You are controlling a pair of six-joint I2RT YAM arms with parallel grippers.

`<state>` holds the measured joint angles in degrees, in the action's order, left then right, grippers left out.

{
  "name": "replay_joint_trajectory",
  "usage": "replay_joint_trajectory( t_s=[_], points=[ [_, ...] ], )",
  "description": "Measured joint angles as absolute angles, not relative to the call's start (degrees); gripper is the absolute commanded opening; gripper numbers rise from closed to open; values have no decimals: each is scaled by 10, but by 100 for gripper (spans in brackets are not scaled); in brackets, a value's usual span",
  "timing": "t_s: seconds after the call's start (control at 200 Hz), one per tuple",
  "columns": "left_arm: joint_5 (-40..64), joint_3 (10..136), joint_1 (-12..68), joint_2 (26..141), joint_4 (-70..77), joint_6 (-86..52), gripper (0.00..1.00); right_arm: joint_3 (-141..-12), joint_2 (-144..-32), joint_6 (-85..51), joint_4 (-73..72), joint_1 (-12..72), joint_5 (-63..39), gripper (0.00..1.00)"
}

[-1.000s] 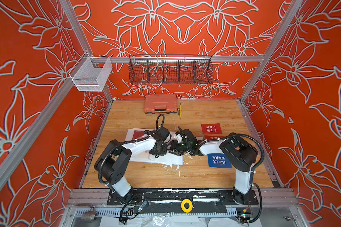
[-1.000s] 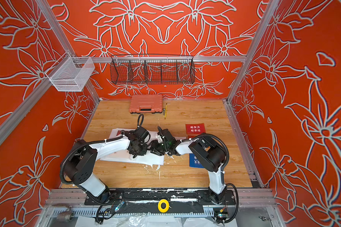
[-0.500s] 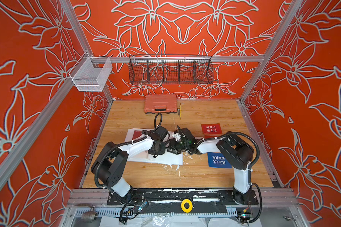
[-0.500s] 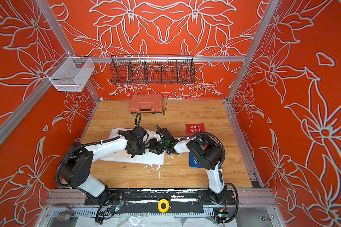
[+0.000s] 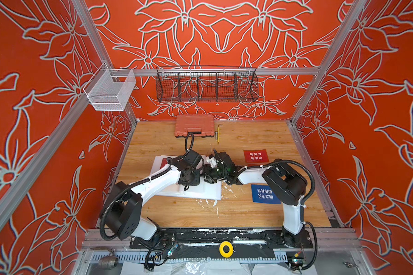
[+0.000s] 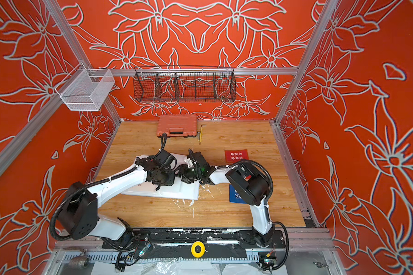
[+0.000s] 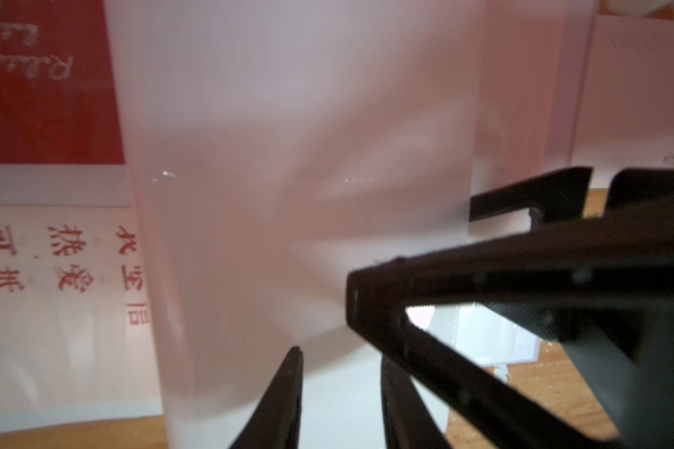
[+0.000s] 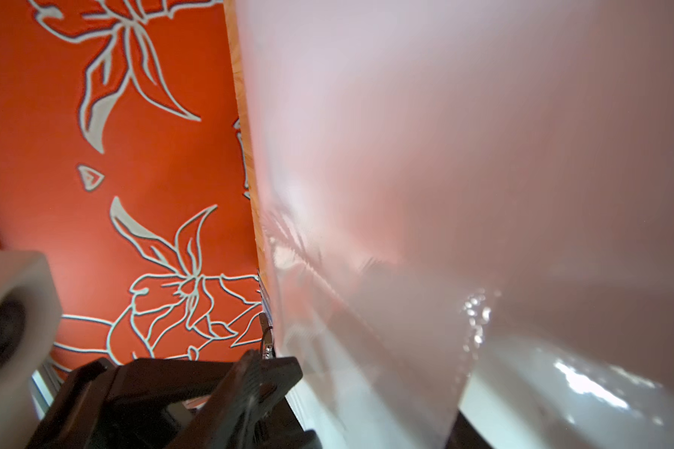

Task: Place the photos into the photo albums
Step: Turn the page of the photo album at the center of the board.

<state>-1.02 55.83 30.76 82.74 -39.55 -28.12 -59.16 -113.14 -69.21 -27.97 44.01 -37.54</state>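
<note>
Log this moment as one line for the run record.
album: open | sleeve page: raised | left pincer: open, beside page | right pincer: open, at page | outside album: red card, blue card

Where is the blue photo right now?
In both top views the blue photo lies on the table, to the robot's right of the white album, partly hidden by the right arm's elbow.

Both arms reach in low, wrists close together at mid-workspace. The left arm (image 5: 153, 182) is stretched forward, its wrist bent downward. The left gripper (image 7: 341, 355) points down, fingers (image 7: 288, 388) parted by a narrow gap. The right arm (image 5: 250, 175) is folded at the elbow, forearm about level. The right gripper (image 5: 205, 175) points toward the left one, tips nearly meeting; its jaw spread is unclear.
</note>
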Motion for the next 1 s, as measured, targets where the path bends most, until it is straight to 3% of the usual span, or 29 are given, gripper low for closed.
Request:
replay_joint_trajectory(
  t_s=[0.35, 0.706, 1.001],
  points=[
    [-76, 558, 292, 726, -480, -300, 34, -707, -1171, -695, -262, 448, -388, 58],
    [-141, 517, 249, 480, -511, -332, 34, -908, -1282, -695, -189, 491, -406, 58],
    [-141, 518, 230, 487, -518, -332, 34, -1099, -1375, -695, -95, 515, -414, 59]
  ],
)
